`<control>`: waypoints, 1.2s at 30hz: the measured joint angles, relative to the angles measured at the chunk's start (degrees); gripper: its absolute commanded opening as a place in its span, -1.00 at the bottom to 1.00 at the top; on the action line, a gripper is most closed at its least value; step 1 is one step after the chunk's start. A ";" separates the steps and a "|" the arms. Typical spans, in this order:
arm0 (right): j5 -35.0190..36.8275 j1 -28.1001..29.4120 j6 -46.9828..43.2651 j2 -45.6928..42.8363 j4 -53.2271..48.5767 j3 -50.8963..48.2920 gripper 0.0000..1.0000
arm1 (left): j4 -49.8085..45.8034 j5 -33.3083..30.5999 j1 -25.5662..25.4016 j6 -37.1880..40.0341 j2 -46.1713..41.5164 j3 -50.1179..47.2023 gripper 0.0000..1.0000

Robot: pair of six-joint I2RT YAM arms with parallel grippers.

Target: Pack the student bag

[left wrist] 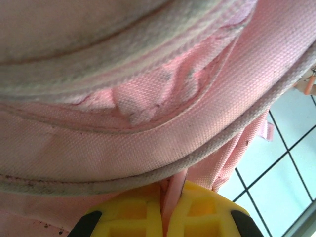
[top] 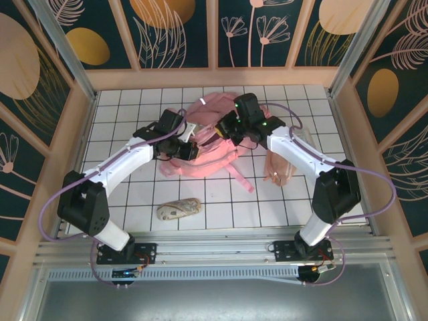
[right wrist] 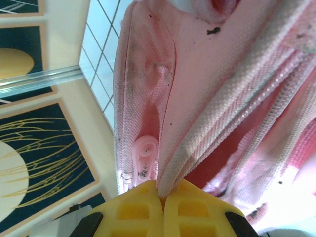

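From the overhead camera I am watching the student bag (top: 200, 166), which is lying crumpled on the white tiled table (top: 221, 200), a little toward 12 o'clock from the table's middle. One pink strap (top: 241, 179) is trailing off it toward 5 o'clock. Both arms are reaching in over the bag. The left gripper (top: 192, 148) is sitting on its 9 o'clock side, and the right gripper (top: 224, 127) is sitting on its upper part, toward 1 o'clock. On the left wrist camera I am seeing the left gripper (left wrist: 172, 190) at 6 o'clock of the view. Its yellow fingers (left wrist: 128, 215) are pinching a thin fold of the bag's pink fabric (left wrist: 148, 123), which is running up between them. On the right wrist camera the right gripper (right wrist: 162, 192) is also sitting at 6 o'clock. Its fingers (right wrist: 192, 210) are pinching a corded edge of the bag (right wrist: 207, 74). Zip teeth (right wrist: 276, 106) are running alongside toward 2 o'clock, and a small pink loop (right wrist: 146, 147) is hanging just at 11 o'clock of the fingertips. A pale patterned pouch (top: 178, 209) is lying well apart from the bag, at its 7 o'clock. A peach-coloured item (top: 279, 170) is lying beside the bag at 4 o'clock, partly under the right arm, and I cannot tell what it is.
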 measured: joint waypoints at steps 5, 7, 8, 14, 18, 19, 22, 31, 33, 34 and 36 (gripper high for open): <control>-4.76 -3.37 -3.43 -0.02 -4.48 0.55 -1.00 | 1.95 1.86 1.81 1.75 -2.21 -1.90 -1.00; -6.75 -5.35 -5.31 -0.20 -5.86 0.63 -1.00 | 1.70 2.47 3.91 1.77 -3.80 -3.21 -1.00; -7.65 -6.60 -6.21 -0.46 -6.73 0.66 -1.00 | 1.53 2.54 5.27 1.77 -4.26 -3.78 -1.00; -10.56 -9.05 -9.33 -0.96 -7.78 0.68 -1.00 | 2.08 5.88 7.50 1.14 -4.61 -4.59 -1.00; -10.60 -8.85 -9.33 -1.66 -6.82 -0.28 -1.00 | 1.64 2.25 7.52 1.09 -4.85 -4.57 -1.00; -10.86 -8.85 -9.46 -1.90 -6.73 -0.42 -1.00 | 1.42 0.83 7.56 1.09 -4.79 -4.57 -1.00; -12.66 -9.25 -11.10 -2.05 -6.86 -0.33 -1.00 | 1.05 -3.89 8.37 1.11 -3.50 -4.57 -1.00; -20.35 -17.16 -25.49 -1.99 -15.69 1.75 -1.00 | -0.31 -7.98 11.91 0.94 1.33 0.39 -1.00; -21.64 -20.04 -28.06 -2.05 -16.11 0.46 -1.00 | 0.07 -6.82 11.69 0.94 1.55 1.90 -1.00; -22.60 -21.40 -28.96 -2.05 -16.02 -0.50 -1.00 | 0.28 -5.84 11.52 0.94 1.53 2.25 -1.00; -23.82 -23.04 -29.81 -2.05 -15.61 -1.86 -0.97 | 0.50 -3.91 11.19 0.83 1.51 2.25 -1.00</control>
